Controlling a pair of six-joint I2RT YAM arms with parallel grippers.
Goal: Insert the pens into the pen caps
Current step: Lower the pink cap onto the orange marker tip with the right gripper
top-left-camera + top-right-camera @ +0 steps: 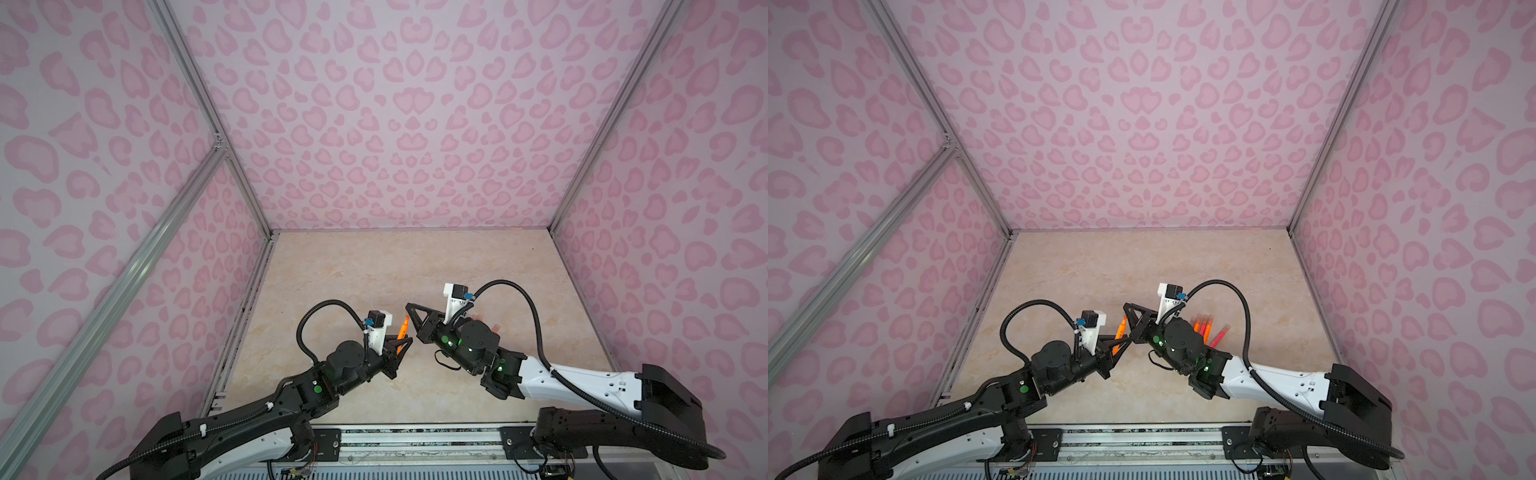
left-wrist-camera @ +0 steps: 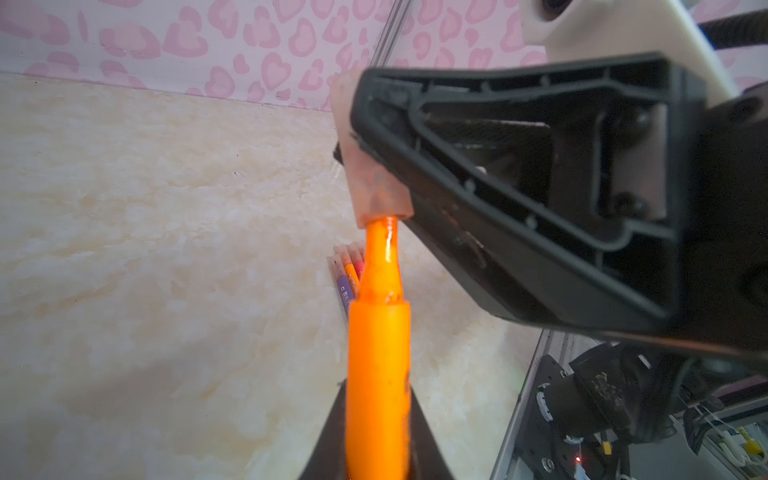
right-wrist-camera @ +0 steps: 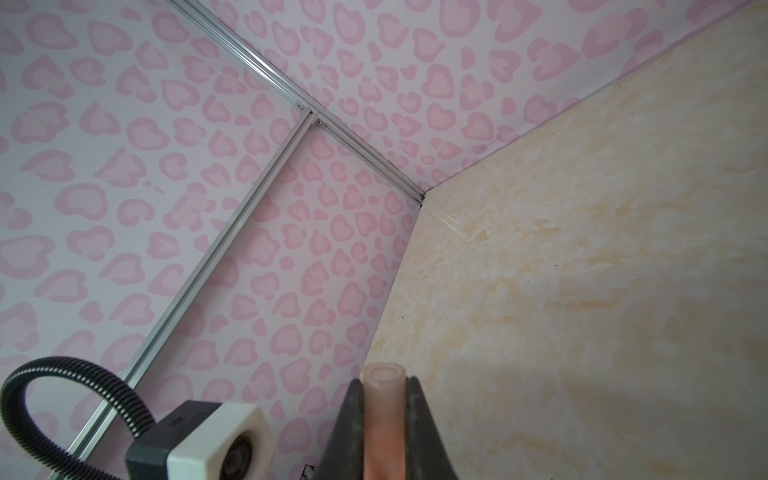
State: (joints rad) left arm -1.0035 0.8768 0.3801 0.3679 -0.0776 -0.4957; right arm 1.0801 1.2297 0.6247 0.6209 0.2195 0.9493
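Over the marbled table (image 1: 374, 270), the left gripper (image 1: 405, 343) is closed on a stiff, light orange pen (image 2: 378, 365), held at the barrel; its tip is entered in the thin, probably slippery cap (image 2: 368, 174), pinched by the right gripper (image 3: 384, 388).

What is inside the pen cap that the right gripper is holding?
The narrow front end of the orange pen enters the mouth of the pen cap. The tip itself is hidden by the cloudy wall and the right gripper.
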